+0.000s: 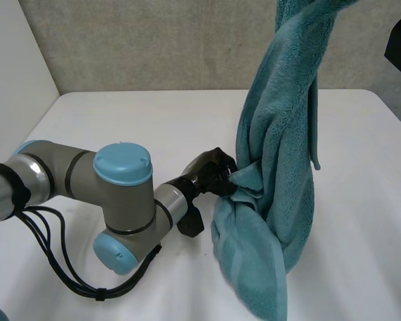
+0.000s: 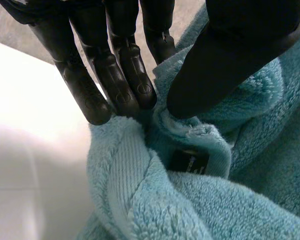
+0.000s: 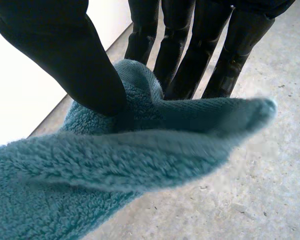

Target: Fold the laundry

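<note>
towel (image 1: 281,134) hangs vertical | right hand (image 3: 65,50) pinches top | left hand (image 1: 212,172) pinches hem

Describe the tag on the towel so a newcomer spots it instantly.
Over the white table hangs a teal towel, its lower part pinched by the left hand. Just past that hand's thumb, under a folded hem, sits a small black label, the one dark patch on teal cloth.

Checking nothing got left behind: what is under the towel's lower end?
The towel bunches on the white table, its edge pinched by the left hand. Bare table shows around it; anything beneath the bunch is covered.
</note>
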`<state>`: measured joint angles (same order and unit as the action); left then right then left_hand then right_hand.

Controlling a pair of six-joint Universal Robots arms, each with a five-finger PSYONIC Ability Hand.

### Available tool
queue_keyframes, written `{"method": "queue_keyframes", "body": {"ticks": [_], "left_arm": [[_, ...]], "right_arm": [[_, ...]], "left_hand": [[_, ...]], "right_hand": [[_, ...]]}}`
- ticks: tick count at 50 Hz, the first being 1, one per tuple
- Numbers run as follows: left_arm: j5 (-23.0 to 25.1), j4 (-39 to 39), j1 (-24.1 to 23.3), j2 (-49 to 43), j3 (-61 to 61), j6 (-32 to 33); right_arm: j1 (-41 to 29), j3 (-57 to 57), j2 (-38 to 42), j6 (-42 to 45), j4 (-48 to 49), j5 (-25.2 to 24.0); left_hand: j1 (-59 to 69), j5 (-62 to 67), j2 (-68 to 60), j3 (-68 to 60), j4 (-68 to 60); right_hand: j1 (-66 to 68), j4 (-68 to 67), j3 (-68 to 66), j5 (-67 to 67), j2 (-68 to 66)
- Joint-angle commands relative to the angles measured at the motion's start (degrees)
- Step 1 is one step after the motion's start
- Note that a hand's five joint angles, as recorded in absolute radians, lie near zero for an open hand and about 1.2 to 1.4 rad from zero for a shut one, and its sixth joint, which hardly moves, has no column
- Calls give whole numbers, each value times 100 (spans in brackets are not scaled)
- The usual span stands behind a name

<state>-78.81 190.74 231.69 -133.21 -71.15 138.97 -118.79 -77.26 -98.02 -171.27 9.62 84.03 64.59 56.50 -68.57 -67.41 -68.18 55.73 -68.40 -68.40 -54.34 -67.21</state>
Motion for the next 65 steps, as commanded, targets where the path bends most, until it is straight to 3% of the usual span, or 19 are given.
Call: {"method": "queue_keyframes", "body": {"ticks": [1, 7, 13, 21, 29, 39, 42, 43, 44, 47, 52, 59, 65], "left_arm": [[-564, -11, 201, 532, -57, 411], [-776, -55, 1105, 1550, -302, 1455], [-758, -125, 1484, 2386, -365, 2116], [-636, -187, 2012, 3178, -365, 2775], [198, -370, 2047, 2855, -496, 3732], [323, -819, 1828, 1799, -672, 4165], [305, -855, 1704, 1570, -663, 4173], [288, -855, 1696, 1544, -672, 4173], [279, -872, 1696, 1544, -672, 4173], [287, -872, 1687, 1579, -681, 4173], [305, -977, 1722, 1990, -742, 4173], [314, -1092, 1678, 2492, -1041, 4147], [296, -1118, 1336, 2976, -1305, 3998]], "right_arm": [[40, -8, 11, 6, 22, 43], [452, 1, 28, 15, -4, 69], [1067, -61, 414, 50, -153, 34], [1227, -114, 1161, 216, -609, -36], [1183, -79, 2084, 805, -1339, -45], [1156, 132, 3508, 938, -1569, 61], [1191, 290, 3658, 911, -1560, 78], [1200, 317, 3676, 903, -1560, 87], [1218, 343, 3676, 876, -1560, 104], [1227, 335, 3676, 754, -1551, 113], [1235, 203, 3431, 551, -1524, 87], [1236, -367, 2807, 647, -1306, -71], [1235, -1106, 2402, 876, -989, -317]], "left_hand": [[1541, 1350, -1143, -1259, -1182], [1541, 1350, -1143, -1259, -1182], [1541, 1350, -1143, -1259, -1182], [1541, 1350, -1143, -1259, -1182], [1541, 1350, -1143, -1259, -1182], [1541, 1350, -1143, -1259, -1182], [1541, 1350, -1143, -1259, -1182], [1541, 1350, -1143, -1259, -1182], [1541, 1350, -1143, -1259, -1182], [1541, 1350, -1143, -1259, -1182], [-1526, -1717, 1923, 1808, 1884], [-3098, -3288, 3495, 3380, 3456], [-4378, -4568, 4775, 4660, 4736]], "right_hand": [[2427, -1160, -1160, -1566, -1279], [2427, -1160, -1160, -1566, -1279], [2427, -1160, -1160, -1566, -1279], [2427, -1160, -1160, -1566, -1279], [2427, -1160, -1160, -1566, -1279], [2427, -1160, -1160, -1566, -1279], [1595, -329, -329, -734, -447], [1025, 241, 241, -164, 122], [-629, 1895, 1895, 1490, 1777], [-1955, 3221, 3221, 2816, 3102], [-2900, 4166, 4166, 3760, 4047], [-2934, 4200, 4200, 3794, 4081], [-2917, 4183, 4183, 3778, 4064]]}}
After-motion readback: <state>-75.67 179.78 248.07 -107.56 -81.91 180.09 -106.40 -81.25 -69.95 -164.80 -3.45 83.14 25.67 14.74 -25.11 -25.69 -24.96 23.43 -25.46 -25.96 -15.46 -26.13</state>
